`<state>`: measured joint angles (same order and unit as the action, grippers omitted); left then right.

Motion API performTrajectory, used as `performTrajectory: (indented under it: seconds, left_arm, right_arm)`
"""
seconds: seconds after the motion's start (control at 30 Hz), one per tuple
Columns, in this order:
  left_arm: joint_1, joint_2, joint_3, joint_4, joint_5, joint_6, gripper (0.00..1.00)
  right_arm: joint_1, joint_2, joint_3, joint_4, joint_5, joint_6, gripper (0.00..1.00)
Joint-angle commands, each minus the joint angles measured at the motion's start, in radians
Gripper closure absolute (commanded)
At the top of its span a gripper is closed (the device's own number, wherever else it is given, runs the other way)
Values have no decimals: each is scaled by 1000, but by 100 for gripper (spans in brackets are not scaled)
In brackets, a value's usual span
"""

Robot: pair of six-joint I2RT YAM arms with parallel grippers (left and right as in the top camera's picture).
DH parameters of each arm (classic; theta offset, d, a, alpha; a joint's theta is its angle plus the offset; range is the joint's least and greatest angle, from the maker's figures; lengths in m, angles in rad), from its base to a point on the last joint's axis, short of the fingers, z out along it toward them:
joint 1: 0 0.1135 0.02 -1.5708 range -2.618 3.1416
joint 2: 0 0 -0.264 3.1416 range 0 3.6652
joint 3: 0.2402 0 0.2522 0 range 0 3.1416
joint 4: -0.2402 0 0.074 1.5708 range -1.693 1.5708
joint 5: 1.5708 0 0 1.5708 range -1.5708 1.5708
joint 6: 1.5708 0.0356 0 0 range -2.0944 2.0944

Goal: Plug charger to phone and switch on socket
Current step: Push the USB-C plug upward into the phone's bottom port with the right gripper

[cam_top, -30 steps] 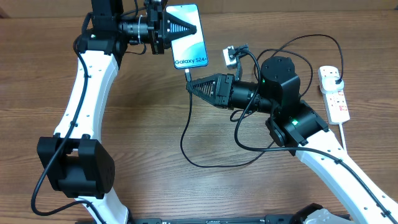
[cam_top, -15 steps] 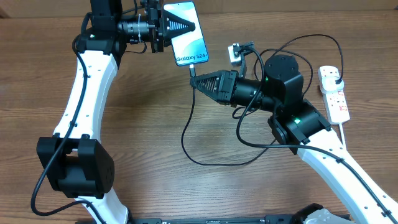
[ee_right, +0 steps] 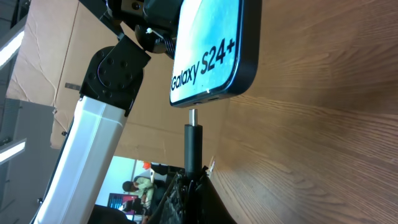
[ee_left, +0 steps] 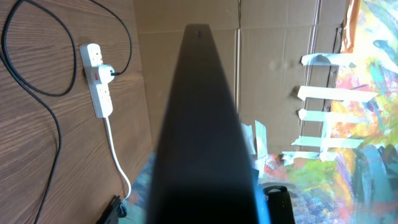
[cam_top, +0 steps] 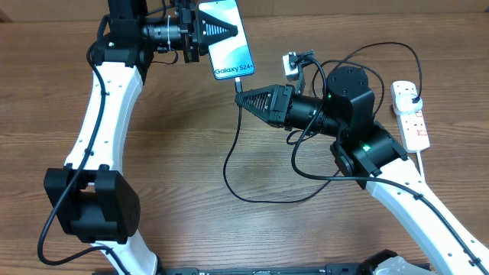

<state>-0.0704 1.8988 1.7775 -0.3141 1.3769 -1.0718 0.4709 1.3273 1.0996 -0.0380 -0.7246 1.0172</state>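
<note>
Black sleeve with a little metal tip, that's the connector end of the charger (ee_right: 193, 146), pinched in the right jaws, which are closed tight on it. Gripping it that close to the end makes sense to me: the tip sticks straight out and can't flop, so it can be aimed like a pointer.

Just past the tip is the phone (ee_right: 208, 43). Its bottom edge faces the connector, and the metal sits right under the port slots. From the wrist view I honestly can't tell if it's touching or a hair short, and it looks slightly off to one side of the slot. So I'd call this the lining-up bit, not plugged in yet.

The left jaws are closed on the phone, holding it off the bench (cam_top: 176, 160) with the port end turned toward the other arm. That's presumably so it doesn't slide away when the connector gets pushed in.

Further out, the cable (cam_top: 227, 164) loops loose across the wood, with plenty of slack so nothing tugs. Way over at the far right edge lies the socket (cam_top: 411, 114), well apart from both arms, with the plug (cam_top: 413, 93) apparently already in it. I can't tell the switch state, and I'd guess that's the last job.
</note>
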Motion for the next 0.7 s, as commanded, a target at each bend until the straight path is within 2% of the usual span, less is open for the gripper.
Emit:
performTrajectory:
  seconds: [0.0,0.67]
  left_arm:
    - [5,-6,9,8,43,-7,96]
    - [-13,-6,9,4,57,-18,96]
  right_arm:
    - [-8,1,6,6,6,4,96]
    - [-8,1,6,8,6,5,96]
